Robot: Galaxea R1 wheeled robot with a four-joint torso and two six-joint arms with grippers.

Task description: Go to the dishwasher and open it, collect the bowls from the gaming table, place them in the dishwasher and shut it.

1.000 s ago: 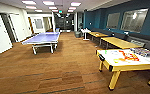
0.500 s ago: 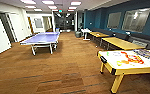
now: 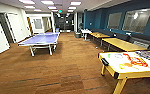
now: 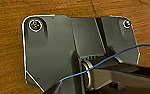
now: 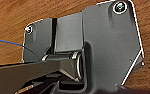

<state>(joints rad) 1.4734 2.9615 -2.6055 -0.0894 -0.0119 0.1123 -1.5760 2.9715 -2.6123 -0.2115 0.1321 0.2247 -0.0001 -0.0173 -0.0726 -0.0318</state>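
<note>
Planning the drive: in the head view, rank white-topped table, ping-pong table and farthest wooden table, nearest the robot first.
1. white-topped table, near right.
2. ping-pong table, left, mid-room.
3. farthest wooden table, right, beyond.

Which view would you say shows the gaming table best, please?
The head view: the gaming table stands at the right with its white top, yellowish edge and coloured items on it. Both wrist views look down on wooden floor past the robot's own plates.

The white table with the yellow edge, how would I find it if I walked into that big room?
Follow the dark blue wall with its row of yellow-wood tables. The nearest table on that side is the gaming table. Unlike its plain wooden neighbours and the blue ping-pong table, it has a white top scattered with bright colourful things.
</note>
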